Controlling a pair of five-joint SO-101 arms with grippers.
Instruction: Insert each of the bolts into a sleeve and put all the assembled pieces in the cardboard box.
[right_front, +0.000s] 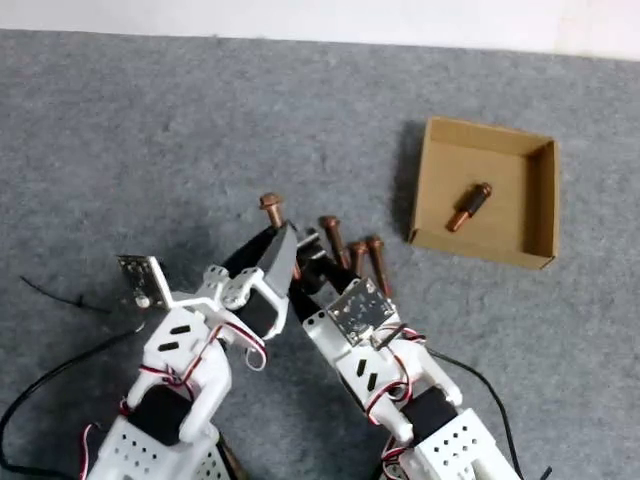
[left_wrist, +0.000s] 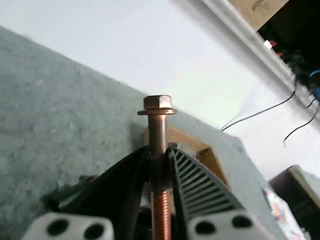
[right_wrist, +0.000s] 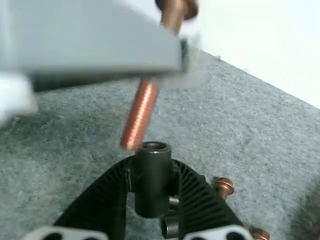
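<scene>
One bolt (right_wrist: 140, 117) is clamped head-up in the left gripper (left_wrist: 159, 148), its threaded tip right at the rim of the sleeve (right_wrist: 151, 175) that the right gripper (right_wrist: 152, 165) pinches upright. I'd centre the tip over the bore and fix the tilt before pushing, or it'll jam. Spare bolts (right_front: 357, 258) lie just past the claws. The cardboard box (right_front: 440, 170) beyond them holds one finished piece (right_front: 468, 207).
</scene>
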